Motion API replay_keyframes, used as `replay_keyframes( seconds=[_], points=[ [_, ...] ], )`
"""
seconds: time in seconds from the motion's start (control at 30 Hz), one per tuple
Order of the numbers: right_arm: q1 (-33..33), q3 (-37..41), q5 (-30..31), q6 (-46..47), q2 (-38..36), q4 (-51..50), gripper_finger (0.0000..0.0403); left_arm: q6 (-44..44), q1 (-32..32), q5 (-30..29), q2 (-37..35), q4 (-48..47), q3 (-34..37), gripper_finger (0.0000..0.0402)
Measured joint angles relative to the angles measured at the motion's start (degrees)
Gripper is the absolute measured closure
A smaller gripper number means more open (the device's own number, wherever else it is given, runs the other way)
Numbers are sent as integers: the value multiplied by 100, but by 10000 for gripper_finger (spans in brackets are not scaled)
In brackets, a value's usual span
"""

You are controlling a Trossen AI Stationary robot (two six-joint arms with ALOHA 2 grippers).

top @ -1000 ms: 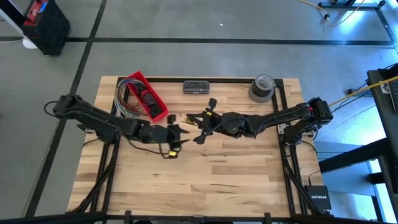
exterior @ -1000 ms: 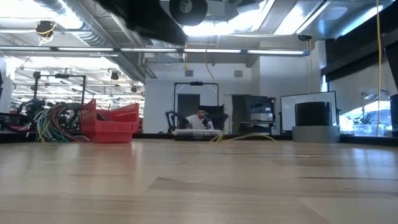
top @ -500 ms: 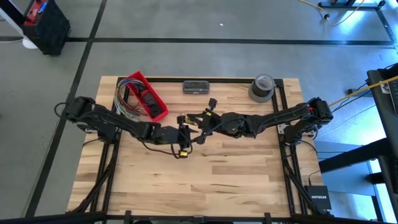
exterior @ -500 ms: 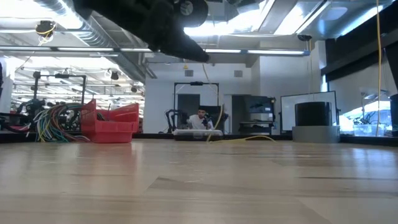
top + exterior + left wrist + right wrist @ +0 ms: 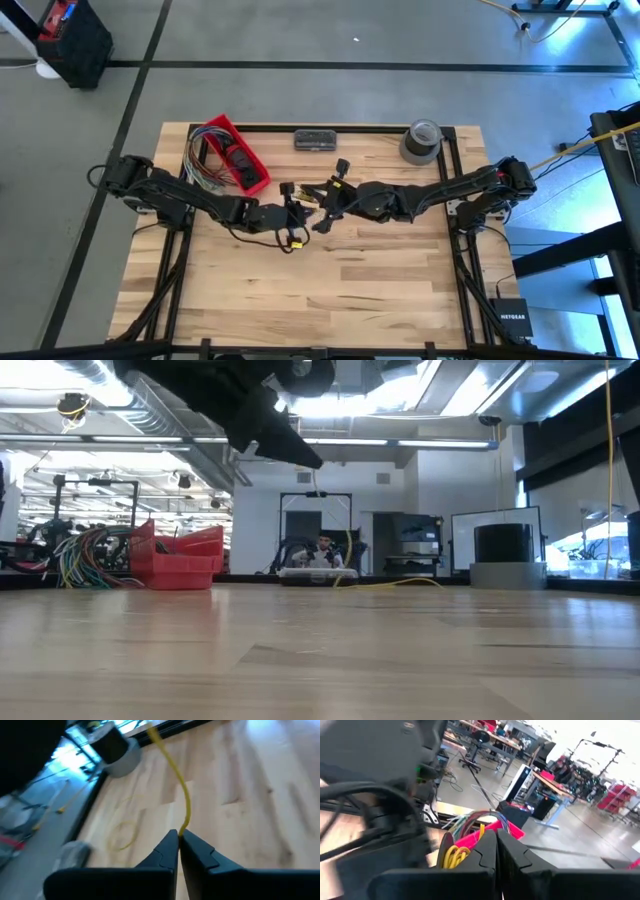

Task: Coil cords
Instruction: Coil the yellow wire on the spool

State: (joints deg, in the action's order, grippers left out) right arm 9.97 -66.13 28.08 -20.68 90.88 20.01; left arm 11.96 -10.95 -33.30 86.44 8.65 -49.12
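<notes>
Left gripper (image 5: 178,836) has edged inward, both grippers pinching one cord (image 5: 183,800) (right gripper (image 5: 496,840) too).

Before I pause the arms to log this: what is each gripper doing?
Left gripper: shut on the cord.
Right gripper: shut; the cord runs to it, grip not visible.

Left gripper (image 5: 292,203) and right gripper (image 5: 322,203) meet mid-table, fingers closed.

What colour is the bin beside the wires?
Red bin, clearest in the high view.
</notes>
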Motion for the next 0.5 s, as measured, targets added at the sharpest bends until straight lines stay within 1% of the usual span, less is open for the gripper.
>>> replay_keyframes(
  seconds=[0.17, 0.3, 0.5],
  points=[
    [254, 0, 35, -195, -152, -39, 400, -263, -50, -437, -485, -680, 0, 398],
    [368, 0, 125, -234, -218, -196, 400, -588, -164, -502, -1012, -1421, -2, 398],
    [351, 0, -20, -388, -275, -574, 400, -1318, -417, -493, -1858, -2520, -4, 398]
  ],
)
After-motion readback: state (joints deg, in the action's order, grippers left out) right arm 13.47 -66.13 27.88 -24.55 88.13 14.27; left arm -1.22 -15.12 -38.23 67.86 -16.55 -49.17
